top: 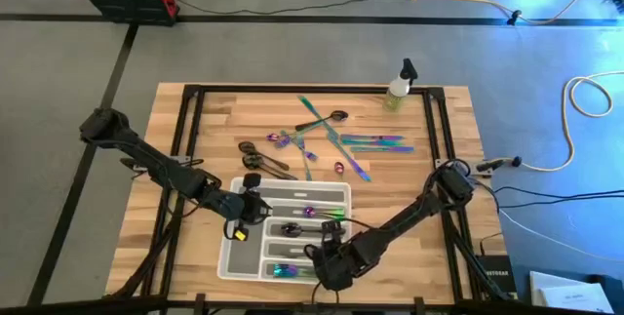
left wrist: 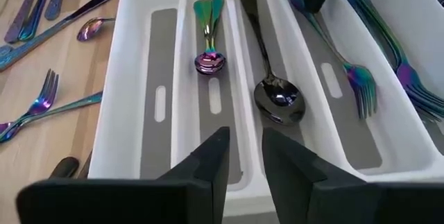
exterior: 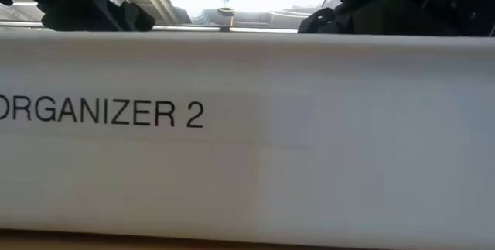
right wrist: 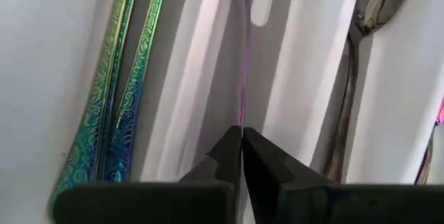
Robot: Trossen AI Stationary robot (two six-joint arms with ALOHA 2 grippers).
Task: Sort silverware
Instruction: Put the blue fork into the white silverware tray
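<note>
Silverware piece (right wrist: 243,78) pinched edge-on in right end effector (right wrist: 242,141) over tray (top: 234,256).

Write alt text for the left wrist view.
The left gripper, fingers slightly apart, hovers over a white compartment tray holding an iridescent small spoon, a dark spoon and iridescent forks; more silverware lies on the wooden table beside it.

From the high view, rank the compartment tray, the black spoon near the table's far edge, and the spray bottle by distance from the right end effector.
1. Compartment tray: directly under the right end effector, at the table's near edge.
2. Black spoon: mid-table, toward the far edge.
3. Spray bottle: far edge, right side.
</note>
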